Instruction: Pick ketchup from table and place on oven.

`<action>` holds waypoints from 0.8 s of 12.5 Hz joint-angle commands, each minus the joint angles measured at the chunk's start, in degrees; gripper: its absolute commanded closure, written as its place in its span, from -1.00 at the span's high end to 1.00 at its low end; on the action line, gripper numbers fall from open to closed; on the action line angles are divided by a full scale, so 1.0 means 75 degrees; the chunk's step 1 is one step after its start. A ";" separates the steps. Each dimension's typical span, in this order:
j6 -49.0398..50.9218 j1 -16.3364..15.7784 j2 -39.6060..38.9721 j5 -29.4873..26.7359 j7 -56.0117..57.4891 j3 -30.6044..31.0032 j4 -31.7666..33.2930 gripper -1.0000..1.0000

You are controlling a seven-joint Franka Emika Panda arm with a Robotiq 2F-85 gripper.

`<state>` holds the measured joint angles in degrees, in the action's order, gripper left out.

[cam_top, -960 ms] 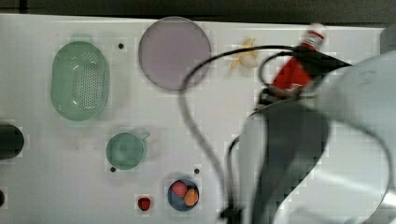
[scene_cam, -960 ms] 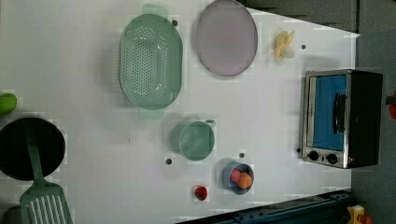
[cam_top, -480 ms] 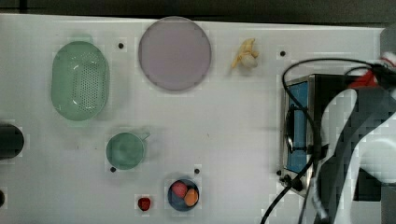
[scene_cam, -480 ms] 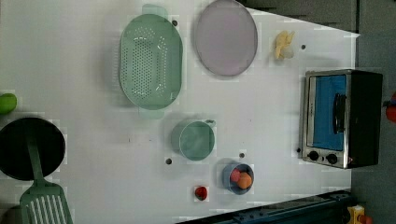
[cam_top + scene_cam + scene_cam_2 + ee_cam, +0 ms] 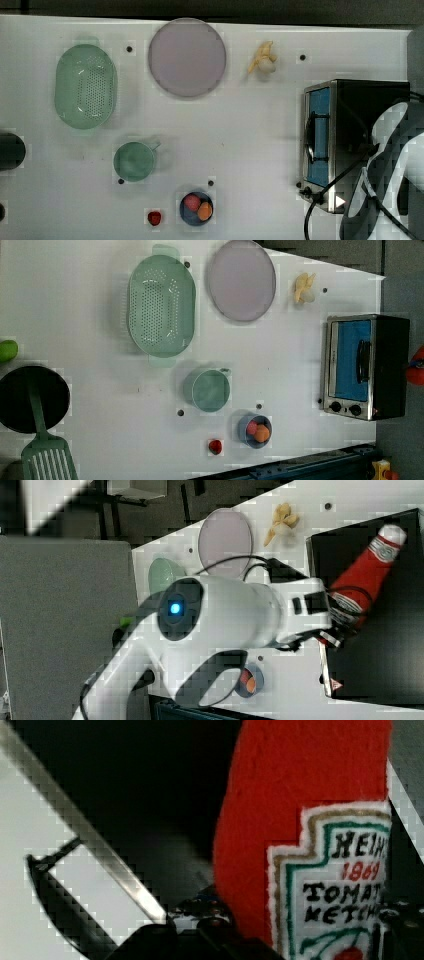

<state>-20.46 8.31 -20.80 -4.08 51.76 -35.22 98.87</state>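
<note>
The ketchup (image 5: 365, 575), a red bottle with a white cap and label, hangs tilted over the black top of the oven (image 5: 390, 650) in the right view. My gripper (image 5: 341, 616) is shut on its lower part. Up close in the wrist view, the ketchup (image 5: 310, 820) stands before the oven's dark top (image 5: 150, 795). In the top view the oven (image 5: 350, 100) sits at the right end of the white table (image 5: 240, 140), and my arm (image 5: 390, 165) covers the top view's lower right part of it. Whether the bottle touches the oven I cannot tell.
On the table lie a green colander (image 5: 86, 86), a purple plate (image 5: 187, 57), a peeled banana (image 5: 263, 58), a green cup (image 5: 134, 161), a blue bowl of fruit (image 5: 196, 208) and a small red fruit (image 5: 154, 218). A black pan with a spatula (image 5: 32, 399) sits at the left view's left.
In the top view my arm has swung right with the ketchup, from near the banana to over the oven. The grip has stayed on the bottle.
</note>
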 commanded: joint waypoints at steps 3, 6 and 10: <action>-0.0148 0.0108 0.0123 -0.0315 0.0229 -0.0070 -0.0349 0.50; -0.0145 0.0082 0.0148 -0.0316 0.0228 -0.0035 -0.0430 1.00; 0.0184 -0.0055 0.0233 -0.0296 0.0229 -0.0031 -0.0825 1.00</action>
<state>-18.88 8.40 -19.85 -6.95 52.09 -34.63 95.46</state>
